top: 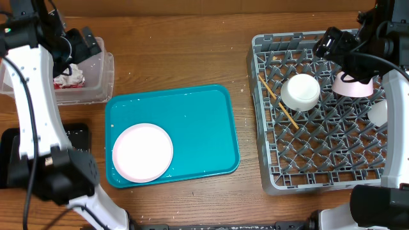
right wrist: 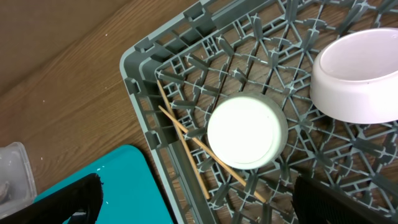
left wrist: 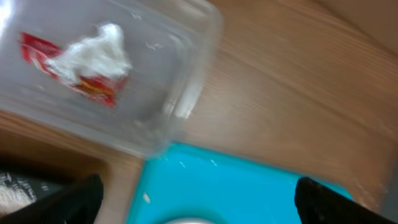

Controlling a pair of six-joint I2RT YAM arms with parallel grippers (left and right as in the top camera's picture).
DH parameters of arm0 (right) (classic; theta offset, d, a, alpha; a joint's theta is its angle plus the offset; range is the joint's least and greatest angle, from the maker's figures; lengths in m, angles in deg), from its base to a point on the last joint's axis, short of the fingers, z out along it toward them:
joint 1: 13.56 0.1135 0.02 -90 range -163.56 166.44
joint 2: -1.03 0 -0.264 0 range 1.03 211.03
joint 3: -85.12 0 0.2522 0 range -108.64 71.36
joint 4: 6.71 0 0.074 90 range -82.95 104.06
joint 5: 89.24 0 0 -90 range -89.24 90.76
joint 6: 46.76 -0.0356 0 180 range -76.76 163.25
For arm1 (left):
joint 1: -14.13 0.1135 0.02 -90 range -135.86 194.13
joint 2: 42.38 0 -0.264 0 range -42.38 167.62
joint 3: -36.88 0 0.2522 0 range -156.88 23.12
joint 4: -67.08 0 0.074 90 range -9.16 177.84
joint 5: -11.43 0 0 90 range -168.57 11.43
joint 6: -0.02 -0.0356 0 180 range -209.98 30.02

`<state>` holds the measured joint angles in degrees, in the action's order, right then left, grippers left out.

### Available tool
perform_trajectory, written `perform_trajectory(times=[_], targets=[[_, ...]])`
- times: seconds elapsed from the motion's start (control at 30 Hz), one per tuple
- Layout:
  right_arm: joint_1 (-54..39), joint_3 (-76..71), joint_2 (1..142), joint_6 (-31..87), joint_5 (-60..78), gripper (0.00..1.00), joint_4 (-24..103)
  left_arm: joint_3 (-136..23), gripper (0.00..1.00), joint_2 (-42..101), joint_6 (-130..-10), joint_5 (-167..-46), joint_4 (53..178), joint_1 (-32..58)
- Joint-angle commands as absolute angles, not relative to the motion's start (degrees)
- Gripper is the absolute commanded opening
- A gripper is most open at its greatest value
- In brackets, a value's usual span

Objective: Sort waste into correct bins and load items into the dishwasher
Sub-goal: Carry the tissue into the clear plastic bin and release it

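Observation:
My left gripper (top: 84, 42) (left wrist: 199, 208) is open and empty, above the clear tub (top: 102, 80) (left wrist: 186, 81). The tub holds the red wrapper (top: 64, 81) (left wrist: 93, 88) and a pale crumpled ball (left wrist: 93, 53). The pale plate (top: 142, 152) lies on the teal tray (top: 192, 121). My right gripper (top: 332, 42) (right wrist: 202, 202) is open and empty over the grey dish rack (top: 268, 172) (right wrist: 140, 62). The rack holds an upturned white bowl (top: 300, 92) (right wrist: 247, 132), a pink bowl (top: 353, 86) (right wrist: 360, 74), a white cup (top: 378, 113) and chopsticks (top: 278, 102) (right wrist: 186, 138). The carrot is out of view.
The black tray (top: 80, 135) lies left of the teal tray, mostly hidden by my left arm. A few pale specks lie on the teal tray (left wrist: 249, 186). Bare wooden table runs between the teal tray and the rack.

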<state>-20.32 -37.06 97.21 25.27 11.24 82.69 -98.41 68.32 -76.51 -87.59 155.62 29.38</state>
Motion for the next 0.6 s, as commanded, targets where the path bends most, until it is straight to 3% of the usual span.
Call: perform_trajectory(times=[0.0,0.23,0.57], targets=[[-20.4,-38.6,96.9,25.2,11.1,1.0,82.4,-100.4,1.0,62.3,-81.3,-93.7,162.8,25.8],[-20.4,-38.6,96.9,25.2,11.1,1.0,82.4,-100.0,1.0,62.2,-82.4,-93.4,177.5,19.2],[-20.4,-38.6,96.9,25.2,11.0,1.0,82.4,-93.7,1.0,59.5,-81.8,-92.7,177.7,8.1]])
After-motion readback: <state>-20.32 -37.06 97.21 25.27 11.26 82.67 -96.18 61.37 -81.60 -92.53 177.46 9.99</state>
